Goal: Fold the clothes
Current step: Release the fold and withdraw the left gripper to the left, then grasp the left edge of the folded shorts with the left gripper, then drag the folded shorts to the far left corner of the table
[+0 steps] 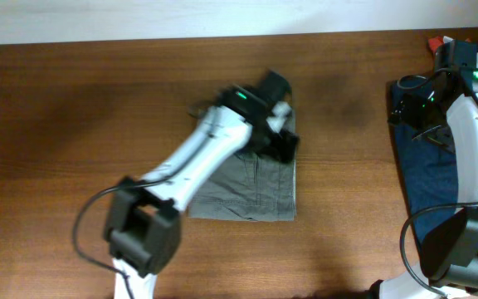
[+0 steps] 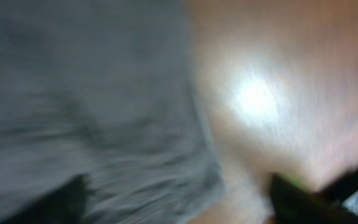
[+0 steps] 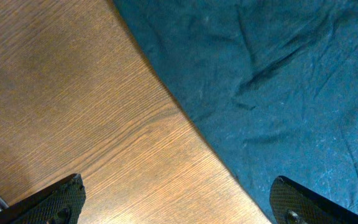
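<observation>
The grey shorts (image 1: pixel 256 187) lie folded into a rough rectangle at the table's middle. My left gripper (image 1: pixel 279 137) hovers over their right edge. The left wrist view is blurred: grey cloth (image 2: pixel 86 106) fills the left, bare wood the right, and the fingers (image 2: pixel 179 208) are wide apart, open, with the cloth's edge between them. The dark navy garment (image 1: pixel 426 178) lies at the right edge under my right arm. My right gripper (image 1: pixel 413 112) is open and empty (image 3: pixel 179 202), straddling the left edge of the navy cloth (image 3: pixel 272 81).
The brown wooden table (image 1: pixel 81 124) ends at a white wall along the back. Some red and white things (image 1: pixel 459 46) sit at the far right corner behind the right arm. Black cables hang by both arm bases.
</observation>
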You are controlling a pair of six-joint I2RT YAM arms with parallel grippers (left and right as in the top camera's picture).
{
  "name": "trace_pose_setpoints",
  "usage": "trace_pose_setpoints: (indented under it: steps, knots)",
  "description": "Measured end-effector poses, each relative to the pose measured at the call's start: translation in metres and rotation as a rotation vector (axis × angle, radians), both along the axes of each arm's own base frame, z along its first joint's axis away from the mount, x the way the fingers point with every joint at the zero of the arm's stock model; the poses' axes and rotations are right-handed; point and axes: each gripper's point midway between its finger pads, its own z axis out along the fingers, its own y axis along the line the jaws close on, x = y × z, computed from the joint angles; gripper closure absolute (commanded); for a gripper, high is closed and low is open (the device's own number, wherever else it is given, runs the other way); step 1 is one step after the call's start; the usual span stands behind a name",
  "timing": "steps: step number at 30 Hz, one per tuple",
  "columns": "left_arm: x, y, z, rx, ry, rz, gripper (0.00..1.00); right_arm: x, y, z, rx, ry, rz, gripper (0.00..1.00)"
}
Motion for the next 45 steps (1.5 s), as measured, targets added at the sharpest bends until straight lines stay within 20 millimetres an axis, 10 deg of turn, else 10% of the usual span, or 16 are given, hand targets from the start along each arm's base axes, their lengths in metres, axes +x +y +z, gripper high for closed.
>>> trace_pose_setpoints:
  steps: [4,11,16,18,25,31,36,40,45]
  knots:
    - [0.055,0.095,0.029,0.089,-0.09,0.23,0.01,0.0,0.0,0.0,0.0,0.0,0.0,0.02]
    - [0.065,0.223,-0.014,-0.021,0.082,0.367,0.01,0.0,0.0,0.0,0.0,0.0,0.0,0.02]
    - [0.03,0.222,-0.081,-0.154,0.194,0.296,0.11,0.0,0.0,0.0,0.0,0.0,0.0,0.02]
    - [0.018,0.217,-0.096,-0.172,0.223,0.278,0.31,0.0,0.0,0.0,0.0,0.0,0.0,0.02]
    - [0.01,0.18,-0.109,-0.256,0.169,0.182,0.36,0.0,0.0,0.0,0.0,0.0,0.0,0.02]
    - [0.008,0.156,-0.115,-0.304,0.127,0.154,0.93,0.0,0.0,0.0,0.0,0.0,0.0,0.02]
    - [0.016,0.16,-0.125,-0.293,0.116,0.231,0.99,0.0,0.0,0.0,0.0,0.0,0.0,0.02]
    - [0.052,0.193,-0.125,-0.273,0.035,0.407,0.99,0.0,0.0,0.0,0.0,0.0,0.0,0.02]
    - [0.103,0.3,-0.121,-0.233,-0.122,0.767,0.99,0.0,0.0,0.0,0.0,0.0,0.0,0.02]
